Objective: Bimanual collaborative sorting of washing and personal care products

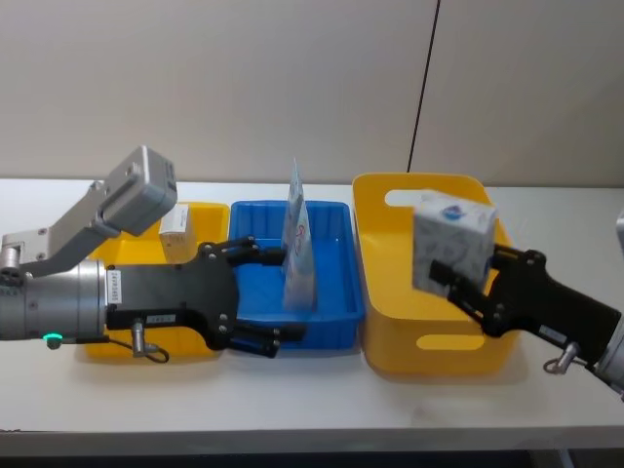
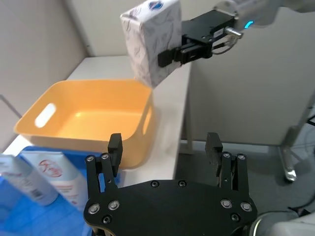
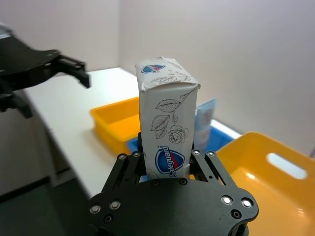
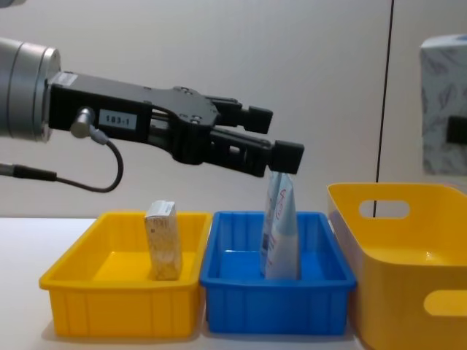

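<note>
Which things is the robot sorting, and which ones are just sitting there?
Being sorted: white leaf-print pack, gripped by the right gripper; beige carton; two pale-blue tubes, with the open left gripper close by.
Not sorted, just there: yellow tray, blue tray, big yellow basket, table.

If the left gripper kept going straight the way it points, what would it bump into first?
Probably the rim of the big yellow basket; the left gripper seems to pass just beside the tubes, though depth is unclear.
</note>
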You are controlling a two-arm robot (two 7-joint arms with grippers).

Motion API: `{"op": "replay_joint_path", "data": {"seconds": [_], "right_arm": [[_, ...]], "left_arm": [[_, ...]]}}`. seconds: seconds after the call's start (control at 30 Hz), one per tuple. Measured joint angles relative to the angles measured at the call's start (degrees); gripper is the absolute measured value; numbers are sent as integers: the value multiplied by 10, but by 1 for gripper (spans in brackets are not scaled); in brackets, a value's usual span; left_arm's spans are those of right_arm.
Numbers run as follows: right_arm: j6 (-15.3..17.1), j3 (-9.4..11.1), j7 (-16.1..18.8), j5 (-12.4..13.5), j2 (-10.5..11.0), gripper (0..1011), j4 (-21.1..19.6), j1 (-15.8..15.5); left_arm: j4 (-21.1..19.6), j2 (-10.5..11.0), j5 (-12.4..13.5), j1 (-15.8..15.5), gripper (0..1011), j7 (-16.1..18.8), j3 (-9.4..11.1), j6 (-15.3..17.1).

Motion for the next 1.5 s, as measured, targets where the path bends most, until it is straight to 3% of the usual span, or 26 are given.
{"op": "replay_joint_path", "data": {"seconds": [0.4, 0.73, 0.97, 1.17, 1.5], "right_arm": [[-10, 17, -105, -50, -37, 360, -4, -8], [8, 13, -191, -102, -75, 360, -5, -4], [37, 0, -259, -139, -115, 359, 3, 6], [79, -17, -321, -165, -163, 360, 22, 23], [130, -35, -376, -182, -223, 360, 60, 56]], "left_arm": [[-57, 13, 1, 30, 1001, 98, -26, 56], [-84, 20, -1, 44, 1001, 141, -39, 83], [-93, 22, -2, 49, 1001, 155, -44, 91], [-98, 23, -3, 51, 1001, 163, -46, 96], [-102, 24, -4, 53, 1002, 170, -48, 100]]}}
